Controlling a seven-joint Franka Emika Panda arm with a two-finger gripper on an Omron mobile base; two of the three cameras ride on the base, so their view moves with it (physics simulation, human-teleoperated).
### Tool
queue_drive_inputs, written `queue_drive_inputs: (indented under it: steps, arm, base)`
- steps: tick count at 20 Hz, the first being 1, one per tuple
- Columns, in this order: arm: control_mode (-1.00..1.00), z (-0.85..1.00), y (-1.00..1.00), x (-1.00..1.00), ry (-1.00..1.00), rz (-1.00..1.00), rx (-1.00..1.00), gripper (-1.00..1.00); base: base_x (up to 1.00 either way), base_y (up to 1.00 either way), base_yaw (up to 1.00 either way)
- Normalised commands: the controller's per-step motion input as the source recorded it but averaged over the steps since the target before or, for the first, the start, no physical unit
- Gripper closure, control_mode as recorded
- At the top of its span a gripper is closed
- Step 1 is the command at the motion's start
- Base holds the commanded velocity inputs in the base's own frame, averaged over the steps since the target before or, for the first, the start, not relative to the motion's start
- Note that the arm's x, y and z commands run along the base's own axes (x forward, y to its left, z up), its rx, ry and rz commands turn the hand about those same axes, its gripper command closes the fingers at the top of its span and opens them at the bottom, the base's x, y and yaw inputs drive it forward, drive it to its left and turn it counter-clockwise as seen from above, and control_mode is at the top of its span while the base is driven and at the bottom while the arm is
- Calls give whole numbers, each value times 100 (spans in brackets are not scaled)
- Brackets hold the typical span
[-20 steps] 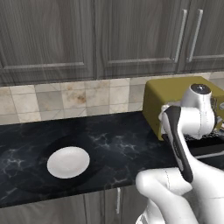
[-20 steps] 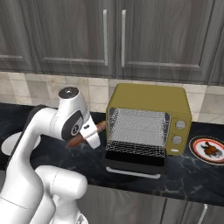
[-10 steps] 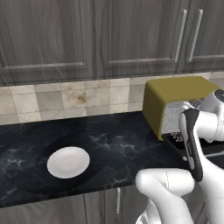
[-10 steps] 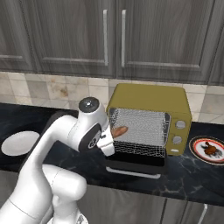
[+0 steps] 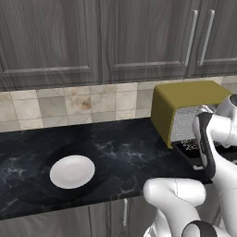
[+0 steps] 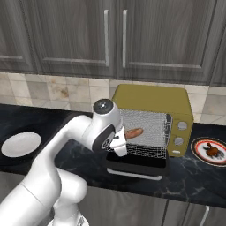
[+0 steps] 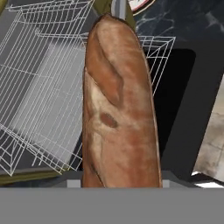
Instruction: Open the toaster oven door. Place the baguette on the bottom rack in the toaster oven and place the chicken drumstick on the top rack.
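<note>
Before the toaster oven [image 6: 152,99], the gripper [image 6: 122,142] clamps the baguette [image 7: 118,109].

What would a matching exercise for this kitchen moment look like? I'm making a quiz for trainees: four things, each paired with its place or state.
Things:
1. slim brown slashed baguette
2. mustard-yellow toaster oven's dark glass door
3. reddish-brown chicken drumstick
4. plain white round plate

Places or states:
A. bare, on the black counter
B. folded down open
C. on a patterned plate right of the oven
D. held in the gripper

Pairs: 1-D, 2-B, 3-C, 4-A
</note>
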Motion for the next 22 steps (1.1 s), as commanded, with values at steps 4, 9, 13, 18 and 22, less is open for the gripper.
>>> queue_drive_inputs:
  steps: [4,9,13,18,22]
  arm:
    - [-100,-2,-38,28,3,-1,4,100]
    - [-100,-10,-27,33,3,0,8,100]
    - [-100,-23,-15,27,2,0,1,100]
    - [-100,-22,-12,12,0,0,0,100]
    - [-100,-21,-6,18,0,0,0,100]
  base:
    - [0,0,0]
    - [0,0,0]
    - [0,0,0]
    - [0,0,0]
    - [0,0,0]
